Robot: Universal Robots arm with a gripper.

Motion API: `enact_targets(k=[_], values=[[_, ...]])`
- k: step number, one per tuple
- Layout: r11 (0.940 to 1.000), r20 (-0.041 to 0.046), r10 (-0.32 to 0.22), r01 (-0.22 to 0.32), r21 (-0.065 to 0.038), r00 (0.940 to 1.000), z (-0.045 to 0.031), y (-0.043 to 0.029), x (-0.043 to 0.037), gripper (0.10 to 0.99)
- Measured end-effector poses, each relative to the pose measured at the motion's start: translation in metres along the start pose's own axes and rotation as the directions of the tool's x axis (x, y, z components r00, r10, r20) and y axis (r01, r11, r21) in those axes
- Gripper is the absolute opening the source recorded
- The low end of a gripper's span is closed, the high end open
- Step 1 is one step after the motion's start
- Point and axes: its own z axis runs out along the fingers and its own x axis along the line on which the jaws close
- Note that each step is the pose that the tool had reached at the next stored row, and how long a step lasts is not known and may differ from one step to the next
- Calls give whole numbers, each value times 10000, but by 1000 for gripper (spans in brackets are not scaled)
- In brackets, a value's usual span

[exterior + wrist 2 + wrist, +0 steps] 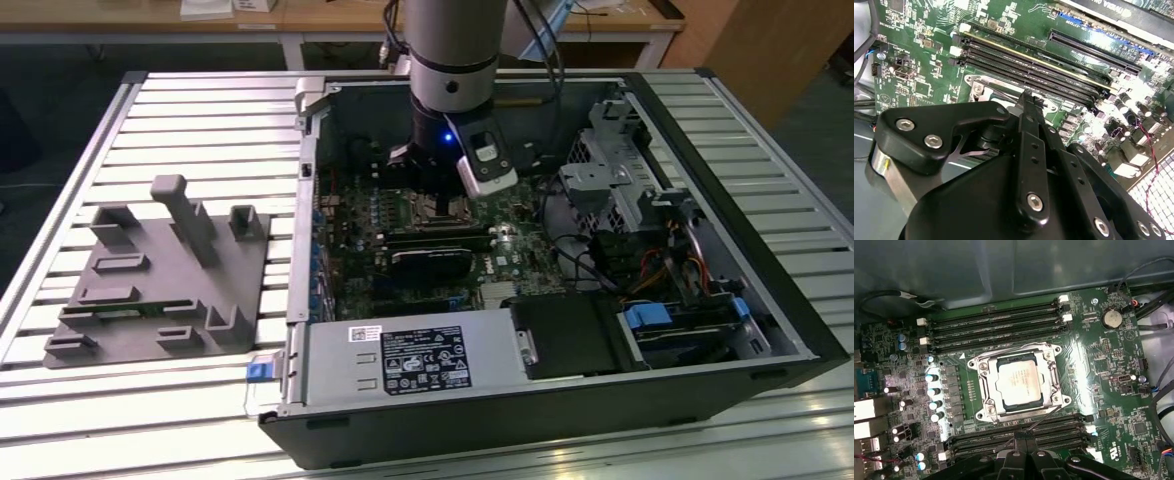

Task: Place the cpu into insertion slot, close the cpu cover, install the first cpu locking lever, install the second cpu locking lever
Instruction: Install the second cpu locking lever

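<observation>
In the exterior view we see the arm's pincer (pixel 430 185) lowered into the open computer case (pixel 747 300) on the slatted desk (pixel 174 120), low over the motherboard's far part to work at the socket.

In the second wrist view, the pincer's fingers (pixel 1030 107) look pressed together with nothing between them, above the memory slots (pixel 1044 67).

In the first wrist view, the cpu (pixel 1019 382) already sits in the insertion slot (pixel 980 365), framed by the lowered cpu cover (pixel 1049 360). A thin locking lever (pixel 1041 421) angles beside the socket's near edge, apparently not latched, just ahead of the pincer.
</observation>
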Motion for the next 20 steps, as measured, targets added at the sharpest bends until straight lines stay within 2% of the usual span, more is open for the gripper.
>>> enact_targets(k=[5,20], values=[[10000,-3,0,0,-17,10000,23,-3,9,106],[10000,-6,0,0,-33,10000,161,-20,36,106]])
